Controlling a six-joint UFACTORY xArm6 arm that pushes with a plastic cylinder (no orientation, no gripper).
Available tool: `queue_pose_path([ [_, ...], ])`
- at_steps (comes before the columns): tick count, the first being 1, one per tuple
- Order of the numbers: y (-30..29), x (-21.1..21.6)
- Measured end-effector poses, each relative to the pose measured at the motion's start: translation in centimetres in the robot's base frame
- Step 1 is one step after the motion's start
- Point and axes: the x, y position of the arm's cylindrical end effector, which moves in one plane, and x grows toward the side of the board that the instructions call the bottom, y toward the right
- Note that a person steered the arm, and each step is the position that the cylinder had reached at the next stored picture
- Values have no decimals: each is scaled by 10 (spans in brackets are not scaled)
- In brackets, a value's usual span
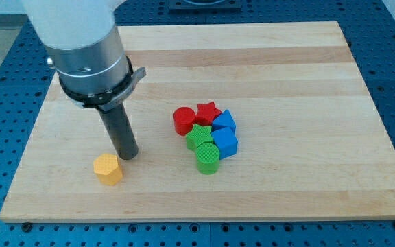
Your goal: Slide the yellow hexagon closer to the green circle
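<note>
The scene is bright and evenly lit, with soft light that seems to come from overhead. Shadows are short and faint: a small dark patch sits at the base of the rod [129, 155], and thin soft shadows hug the lower edges of the yellow hexagon [108, 169] and the green circle [208, 158]. The wooden board [300, 82] shows a mild pale sheen toward the view's top, without harsh glare. Focus is sharp across the board; the grey arm housing [81, 41] at the view's top left looks slightly soft. Straight edges show no obvious bending.
</note>
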Motion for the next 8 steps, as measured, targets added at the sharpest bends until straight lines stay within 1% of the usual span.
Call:
queue_pose_path([
  [1,-37,-4],
  [2,-91,-7],
  [3,-124,5],
  [4,-112,32],
  [7,45,29],
  [8,45,32],
])
